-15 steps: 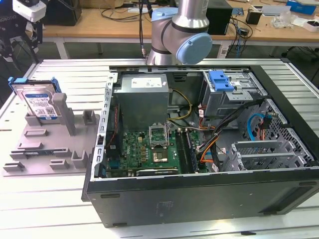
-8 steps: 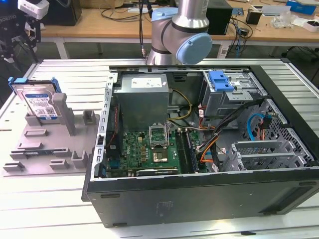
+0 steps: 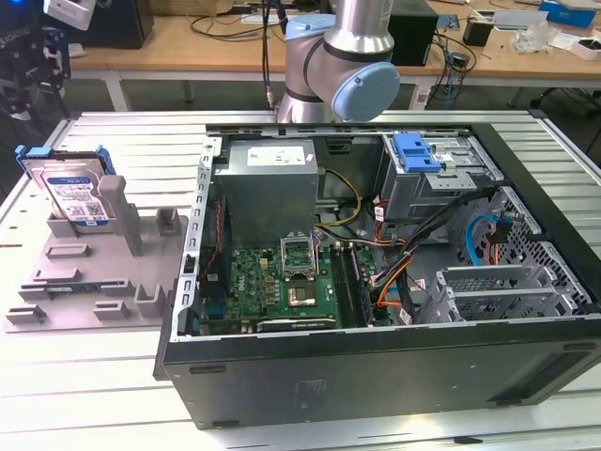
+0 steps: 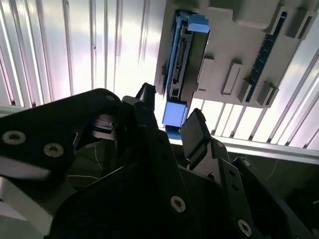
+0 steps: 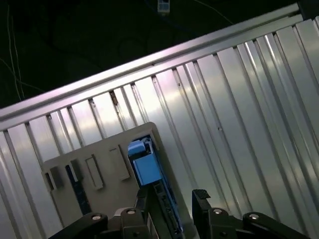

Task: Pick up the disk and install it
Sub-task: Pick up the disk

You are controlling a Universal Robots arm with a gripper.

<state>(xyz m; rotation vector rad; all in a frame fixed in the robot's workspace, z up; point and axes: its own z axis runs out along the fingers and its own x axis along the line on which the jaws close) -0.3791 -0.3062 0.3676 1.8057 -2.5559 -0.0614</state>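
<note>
Standing in the grey tray (image 3: 141, 271), the disk (image 3: 75, 193).

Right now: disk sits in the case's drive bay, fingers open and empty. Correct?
No. The disk stands in the grey holder outside the case, at the exterior view's left, as the exterior view shows. The fingers are open and empty, as you said.
</note>
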